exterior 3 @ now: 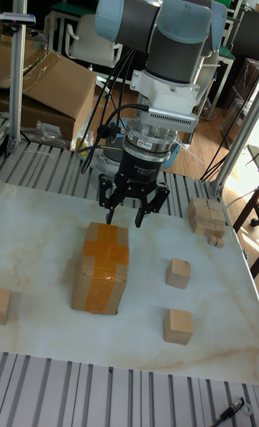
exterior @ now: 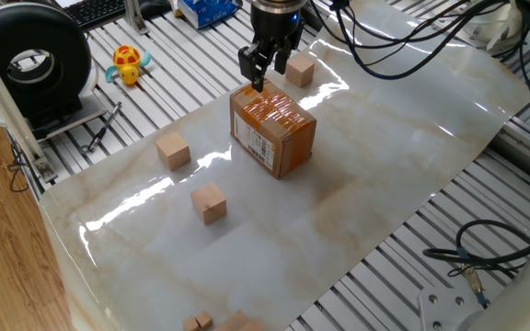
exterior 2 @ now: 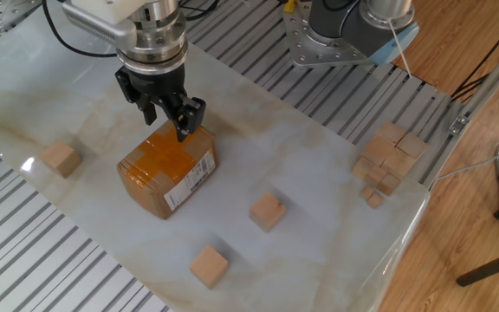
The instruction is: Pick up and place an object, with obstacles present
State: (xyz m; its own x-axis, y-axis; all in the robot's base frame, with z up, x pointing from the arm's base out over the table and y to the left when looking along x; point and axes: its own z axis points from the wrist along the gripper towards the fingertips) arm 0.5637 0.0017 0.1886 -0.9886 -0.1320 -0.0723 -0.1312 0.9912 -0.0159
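Sitting near the taped cardboard box (exterior 2: pixel 167 172), a plain tan wooden cube (exterior 2: pixel 268 211); tool (exterior 2: pixel 166 119) fingers apart, empty.

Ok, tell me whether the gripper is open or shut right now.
Open. In the tall fixed view the gripper shows its fingers spread with clear space between them, holding nothing, poised just above the cardboard box.

Grey-blue arm (exterior 3: pixel 169 27), black gripper (exterior 3: pixel 125 217), cables

Glossy-taped cardboard box (exterior: pixel 274 135), matt wooden cubes (exterior: pixel 209 202), polished marble-look sheet (exterior: pixel 385 156).
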